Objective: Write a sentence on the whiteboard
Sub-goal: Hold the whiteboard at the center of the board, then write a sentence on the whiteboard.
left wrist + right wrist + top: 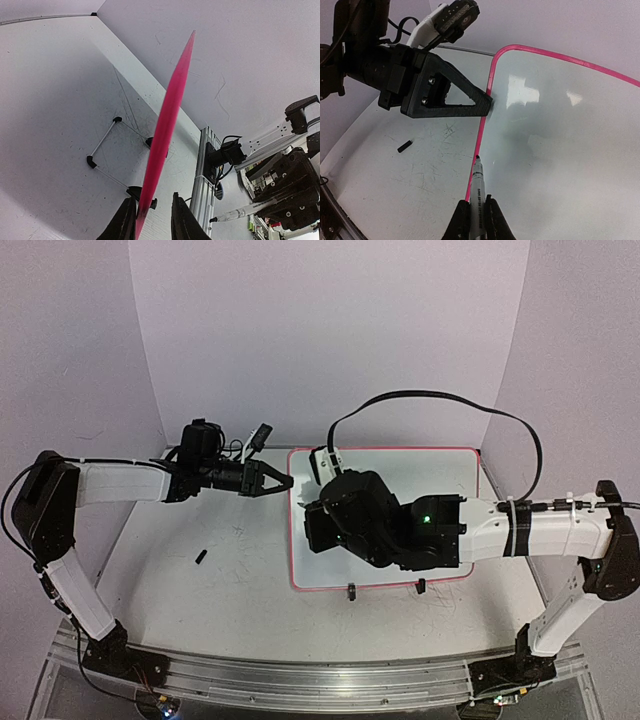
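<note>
arms (540, 525): white links, black joints | left tool (286, 481): black, triangular | cable (440, 398): black

A robotics lab bench: plain white backdrop panels (330, 330), a silver aluminium extrusion rail (300, 682), scuffed grey tabletop (240, 585).

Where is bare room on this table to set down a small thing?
Bare grey tabletop lies between the small black cap and the white pink-edged whiteboard. The board's far right corner is bare too. Crowded: the board's left edge, straddled by the left gripper, and its middle, under the right gripper holding a black-and-white marker pen.
</note>
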Available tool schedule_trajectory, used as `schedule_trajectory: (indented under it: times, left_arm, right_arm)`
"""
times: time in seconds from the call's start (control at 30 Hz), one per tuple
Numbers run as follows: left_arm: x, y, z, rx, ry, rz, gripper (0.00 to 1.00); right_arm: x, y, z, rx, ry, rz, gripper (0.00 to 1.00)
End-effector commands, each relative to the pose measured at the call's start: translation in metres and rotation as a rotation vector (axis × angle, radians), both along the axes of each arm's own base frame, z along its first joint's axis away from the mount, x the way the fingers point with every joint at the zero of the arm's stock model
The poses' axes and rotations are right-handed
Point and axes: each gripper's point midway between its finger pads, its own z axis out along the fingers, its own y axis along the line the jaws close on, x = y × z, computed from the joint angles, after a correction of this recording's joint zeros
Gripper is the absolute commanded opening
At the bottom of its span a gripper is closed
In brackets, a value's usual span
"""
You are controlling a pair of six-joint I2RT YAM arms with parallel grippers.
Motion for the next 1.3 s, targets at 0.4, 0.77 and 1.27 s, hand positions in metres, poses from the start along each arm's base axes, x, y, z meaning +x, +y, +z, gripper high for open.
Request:
schedule_trajectory:
  times: [0.4,0.77,1.27]
  left_arm:
    - [0.002,-0.007,0.013,-0.042,-0.083,-0.03,0.17]
    - [0.002,-0.007,0.005,-0.035,-0.073,-0.03,0.13]
    - [0.0,-0.005,0.003,-0.033,-0.07,-0.027,0.08]
  right_arm:
    - [0.019,0.018,0.013,0.009,-0.063,-0.055,0.0]
    - [0.029,0.016,0.008,0.008,-0.059,-0.089,0.0]
    - [0.039,0.02,0.001,0.002,-0.056,-0.11,0.0]
